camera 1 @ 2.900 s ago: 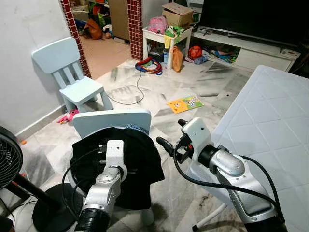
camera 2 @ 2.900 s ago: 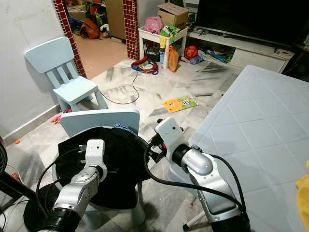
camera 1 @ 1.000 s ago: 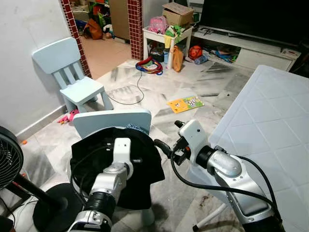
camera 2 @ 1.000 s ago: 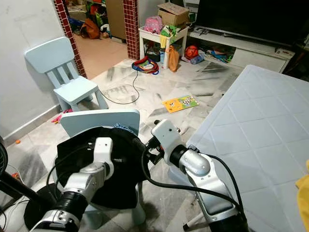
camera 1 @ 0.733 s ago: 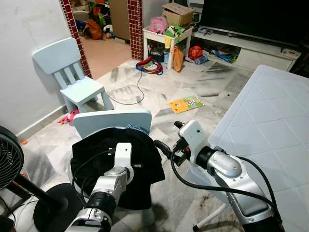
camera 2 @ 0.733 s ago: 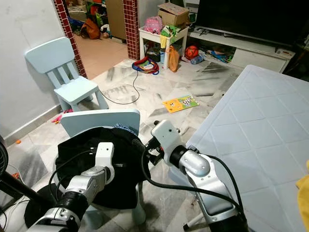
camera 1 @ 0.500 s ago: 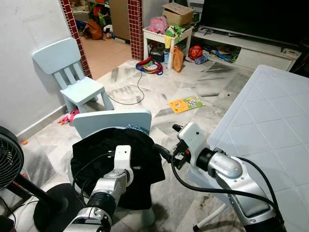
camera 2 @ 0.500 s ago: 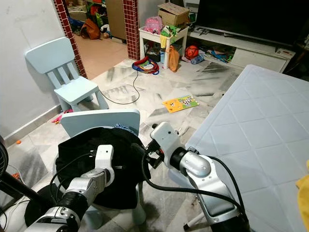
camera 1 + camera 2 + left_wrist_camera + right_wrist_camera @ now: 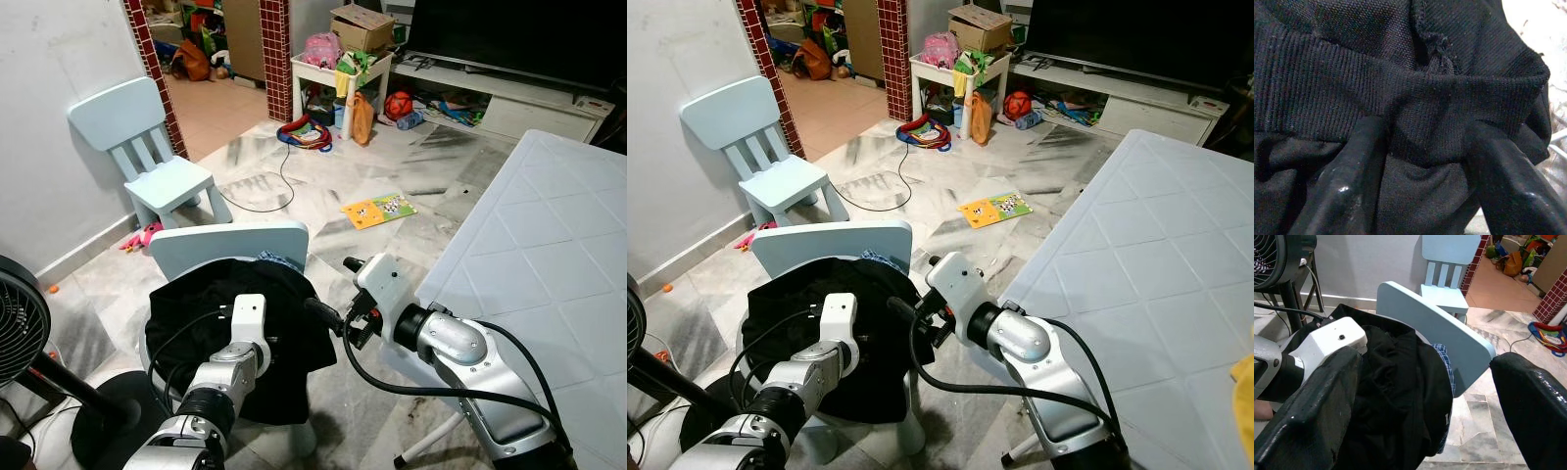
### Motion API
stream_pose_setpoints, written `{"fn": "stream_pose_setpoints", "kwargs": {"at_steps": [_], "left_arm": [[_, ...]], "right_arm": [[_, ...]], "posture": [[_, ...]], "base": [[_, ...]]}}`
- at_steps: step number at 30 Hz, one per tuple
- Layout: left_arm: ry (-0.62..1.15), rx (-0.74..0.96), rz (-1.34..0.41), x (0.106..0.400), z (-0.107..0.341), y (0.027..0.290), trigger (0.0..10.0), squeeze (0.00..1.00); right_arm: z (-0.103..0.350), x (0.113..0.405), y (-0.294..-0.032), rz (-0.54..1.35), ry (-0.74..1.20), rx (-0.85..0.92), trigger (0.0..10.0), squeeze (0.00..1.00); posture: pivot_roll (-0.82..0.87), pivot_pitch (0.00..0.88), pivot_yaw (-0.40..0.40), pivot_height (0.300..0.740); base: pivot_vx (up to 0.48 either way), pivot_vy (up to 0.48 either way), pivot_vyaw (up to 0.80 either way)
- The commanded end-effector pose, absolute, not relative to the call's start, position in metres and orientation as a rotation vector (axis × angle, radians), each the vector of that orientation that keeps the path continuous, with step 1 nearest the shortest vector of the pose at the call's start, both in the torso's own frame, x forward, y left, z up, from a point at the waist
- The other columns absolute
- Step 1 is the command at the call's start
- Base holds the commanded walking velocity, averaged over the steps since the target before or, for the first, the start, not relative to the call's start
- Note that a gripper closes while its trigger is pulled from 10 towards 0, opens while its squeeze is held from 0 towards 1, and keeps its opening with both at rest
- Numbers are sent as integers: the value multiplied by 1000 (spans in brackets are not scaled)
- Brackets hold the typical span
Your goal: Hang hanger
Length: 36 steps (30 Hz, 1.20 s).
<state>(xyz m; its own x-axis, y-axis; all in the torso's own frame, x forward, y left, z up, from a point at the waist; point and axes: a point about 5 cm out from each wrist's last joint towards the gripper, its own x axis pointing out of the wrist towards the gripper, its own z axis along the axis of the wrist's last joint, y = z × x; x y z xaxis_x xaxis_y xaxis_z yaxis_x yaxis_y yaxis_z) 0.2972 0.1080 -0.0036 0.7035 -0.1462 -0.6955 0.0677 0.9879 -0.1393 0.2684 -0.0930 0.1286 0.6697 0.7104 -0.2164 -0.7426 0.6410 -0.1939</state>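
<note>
Two grippers at pale blue chair point(image 9: 227, 245): left gripper point(image 9: 1425, 161) spread, fingers pressed into black garment point(image 9: 235, 323) heaped on seat; right gripper point(image 9: 1425, 396) wide, empty, just beside chair. No hanger made out. Best pinching ribbed collar band squarely before lifting. Soft knit cloth, smooth rounded plastic backrest.

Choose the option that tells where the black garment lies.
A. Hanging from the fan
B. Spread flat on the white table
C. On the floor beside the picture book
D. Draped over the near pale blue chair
D: the black garment is heaped over the seat of the near pale blue chair, with the left claw pressed into its fabric.
</note>
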Motion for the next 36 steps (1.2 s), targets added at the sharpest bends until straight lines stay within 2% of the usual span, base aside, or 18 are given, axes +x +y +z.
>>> {"fn": "stream_pose_setpoints", "kwargs": {"at_steps": [1,17,23,31,36], "left_arm": [[772,-106,-117,300,-1,106,0,0],[688,-127,-111,306,5,104,0,0],[526,-144,-124,317,24,103,0,0],[374,-86,-134,322,43,107,0,0],[331,39,-203,314,50,109,0,0]], "right_arm": [[129,267,-92,836,122,-283,10000,0],[128,268,-93,845,125,-291,10000,0],[129,270,-93,846,122,-294,10000,0],[130,272,-94,842,119,-298,10000,0],[130,273,-95,841,118,-298,10000,0]], "posture": [[-165,0,40,740],[-165,0,31,740],[-163,0,21,740],[-158,0,15,740],[-157,0,14,740]], "base": [[0,0,0],[0,0,0],[0,0,0],[0,0,0],[0,0,0]]}}
